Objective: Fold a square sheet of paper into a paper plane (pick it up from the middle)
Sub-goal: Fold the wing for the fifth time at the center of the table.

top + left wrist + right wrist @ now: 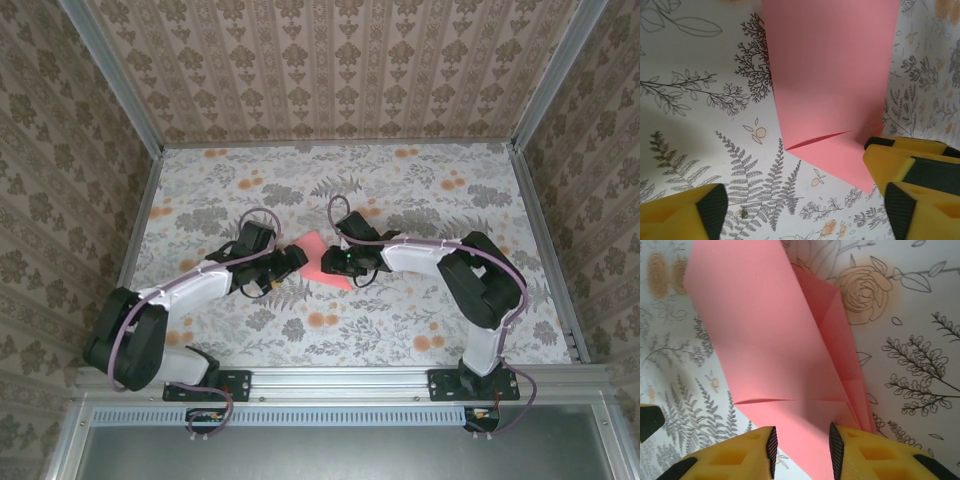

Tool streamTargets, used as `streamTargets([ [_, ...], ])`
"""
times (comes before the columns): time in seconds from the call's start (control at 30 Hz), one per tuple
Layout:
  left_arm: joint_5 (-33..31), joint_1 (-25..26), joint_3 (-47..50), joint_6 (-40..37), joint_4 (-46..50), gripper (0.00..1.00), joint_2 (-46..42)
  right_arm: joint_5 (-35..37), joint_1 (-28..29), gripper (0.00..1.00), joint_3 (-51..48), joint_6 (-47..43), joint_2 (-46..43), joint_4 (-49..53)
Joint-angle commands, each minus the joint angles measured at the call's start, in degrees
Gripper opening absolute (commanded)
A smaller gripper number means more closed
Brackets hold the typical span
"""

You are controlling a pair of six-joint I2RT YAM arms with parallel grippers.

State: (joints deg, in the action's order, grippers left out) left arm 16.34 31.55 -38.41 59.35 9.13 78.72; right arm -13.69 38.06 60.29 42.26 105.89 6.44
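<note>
tabletop [430, 200] in grey fern and orange flower print, patterned walls on three sides. at the far left, left arm [190, 285] stretched from its base toward the middle, left gripper [295, 262] low over the print, just beside the left edge of the salmon-pink sheet of paper [312, 258]. from the left wrist, jaws spread wide, yellow fingers [685, 212] at the bottom corners, only bare print and the near tip of the sheet of paper [830, 85] between the black pads, nothing held. in the middle, sheet of paper flat on the tabletop between the two grippers, partly folded, outline an uneven four-sided shape, short crease running in from one edge. in the right wrist view, extra pink layers stacked along the right side of the sheet of paper [765, 340], outlined rose [865, 290] printed on the table just beyond them. further right, right gripper [338, 262] over the paper's near end, jaws narrow, a slim gap with pink showing through it, pads not closed on the paper. at the far right, right arm [420, 258] bent back to its base at the lower right
</note>
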Motion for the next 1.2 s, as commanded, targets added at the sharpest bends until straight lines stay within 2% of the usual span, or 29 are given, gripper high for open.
streamTargets([
  [0.0, 0.82, 0.78, 0.61, 4.84, -3.54, 0.78, 1.96, 0.97, -0.75, 0.36, 0.87, 2.09, 1.58, 1.56],
  [0.2, 2.07, 1.4, -0.76, 6.16, -4.89, 0.68, 5.1, -3.17, -2.78, 0.35, -2.19, 4.08, 1.99, -1.64],
  [0.33, 2.77, 1.67, -1.05, 7.65, -6.34, 0.65, 7.29, -7.41, -4.58, 0.35, -5.02, 6.19, 1.96, -6.05],
  [0.5, 3.68, 1.67, -1.49, 8.84, -8.65, 0.54, 9.62, -12.19, -6.48, 0.35, -7.79, 8.62, 2.46, -11.36],
  [0.73, 3.88, 1.42, -2.78, 8.91, -9.19, 0.41, 11.72, -14.38, -7.8, 0.35, -9.45, 9.41, 2.51, -13.81],
  [0.97, 6.78, 0.32, -1.44, 10.54, -16.03, 0.34, 13.56, -15.53, -8.42, 0.35, -10.19, 9.6, 2.83, -15.04],
  [1.17, 9.0, -0.52, 0.15, 12.47, -21.56, 0.33, 15.23, -15.93, -8.44, 0.35, -10.2, 9.64, 3.07, -15.32],
])
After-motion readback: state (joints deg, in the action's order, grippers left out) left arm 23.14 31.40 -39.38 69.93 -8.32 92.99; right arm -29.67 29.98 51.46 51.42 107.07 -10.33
